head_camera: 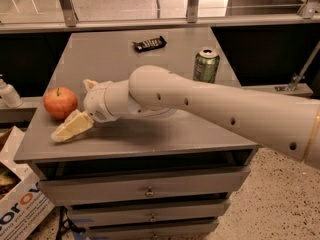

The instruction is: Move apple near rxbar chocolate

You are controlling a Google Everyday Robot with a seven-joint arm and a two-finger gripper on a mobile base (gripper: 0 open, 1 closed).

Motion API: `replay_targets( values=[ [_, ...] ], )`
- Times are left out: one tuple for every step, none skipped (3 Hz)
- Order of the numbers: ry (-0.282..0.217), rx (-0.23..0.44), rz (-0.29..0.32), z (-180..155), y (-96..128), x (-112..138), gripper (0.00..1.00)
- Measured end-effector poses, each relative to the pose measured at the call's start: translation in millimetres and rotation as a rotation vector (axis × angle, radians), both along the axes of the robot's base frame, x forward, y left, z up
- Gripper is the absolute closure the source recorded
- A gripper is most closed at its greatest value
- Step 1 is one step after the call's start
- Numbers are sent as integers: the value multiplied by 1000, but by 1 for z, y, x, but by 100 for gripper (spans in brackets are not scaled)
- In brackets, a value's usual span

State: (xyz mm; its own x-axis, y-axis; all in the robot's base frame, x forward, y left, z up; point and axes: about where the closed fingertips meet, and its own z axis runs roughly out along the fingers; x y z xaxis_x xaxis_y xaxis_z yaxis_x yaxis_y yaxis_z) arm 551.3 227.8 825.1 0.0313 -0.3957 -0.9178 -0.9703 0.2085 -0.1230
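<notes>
We see the gripper [74, 111] low over the worktop [165, 129], its jaws spread and holding nothing, one finger [72, 126] lying just in front of the apple [60, 102]. The apple sits by the front-left edge, well apart from the rxbar chocolate [149, 44] at the back. If the jaws close off-centre, we judge the round apple could be nudged and roll off that edge.

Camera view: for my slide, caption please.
Gripper beside the apple, front left; rxbar chocolate across the table, green soda can to its right.
</notes>
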Motion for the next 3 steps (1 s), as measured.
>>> replay_targets(
  values=[
    [53, 28, 14, -1, 32, 5, 18],
    [129, 77, 17, 3, 62, 8, 41],
    [174, 115, -10, 11, 66, 14, 65]
  ],
)
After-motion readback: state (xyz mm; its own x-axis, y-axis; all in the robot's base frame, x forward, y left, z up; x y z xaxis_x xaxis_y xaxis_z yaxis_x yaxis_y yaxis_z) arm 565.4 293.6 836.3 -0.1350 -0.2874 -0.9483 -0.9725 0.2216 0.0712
